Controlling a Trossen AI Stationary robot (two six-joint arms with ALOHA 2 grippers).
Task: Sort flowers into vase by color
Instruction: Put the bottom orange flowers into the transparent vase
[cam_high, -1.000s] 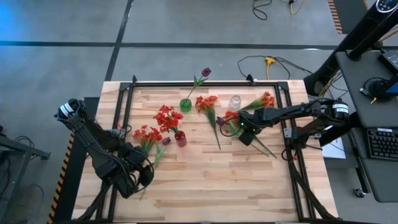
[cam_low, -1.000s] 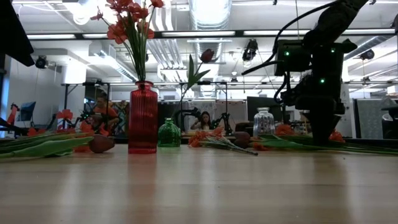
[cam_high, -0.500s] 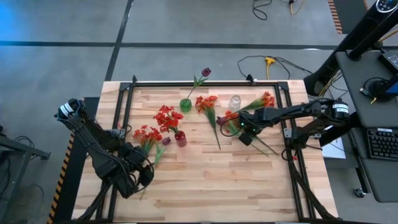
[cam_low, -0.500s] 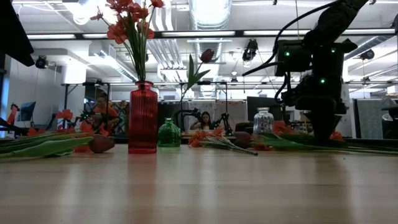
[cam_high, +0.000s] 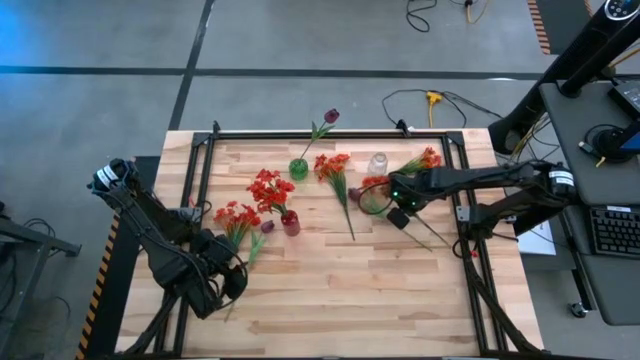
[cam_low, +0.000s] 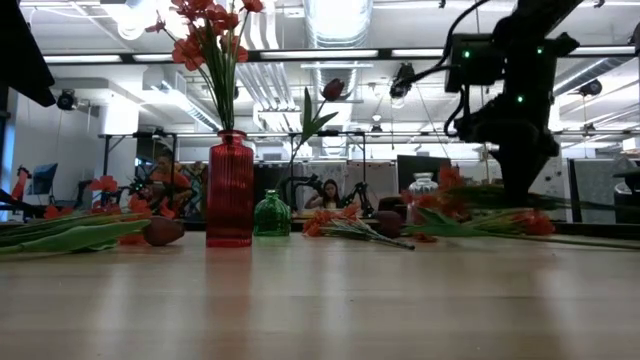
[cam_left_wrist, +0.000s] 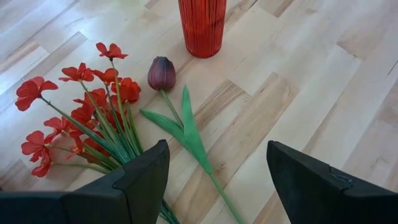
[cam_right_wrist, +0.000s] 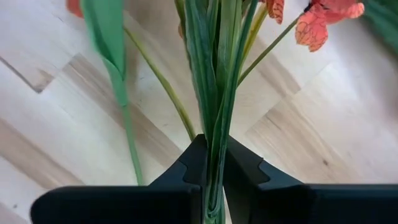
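Jaws of the right gripper (cam_high: 393, 207) are pinching the green stems of an orange-red artificial flower bunch (cam_high: 378, 183) above the wooden table's (cam_high: 330, 290) right half, blooms pointing toward eleven o'clock; left gripper (cam_left_wrist: 214, 180) is gaping empty.

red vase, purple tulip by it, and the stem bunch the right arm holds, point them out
red vase (cam_left_wrist: 202, 25), left wrist view, ribbed glass body
purple tulip (cam_left_wrist: 161, 73), left wrist view, dark bud
orange-red stem bunch (cam_right_wrist: 219, 93), right wrist view, green stems above the right tool's closed fingers
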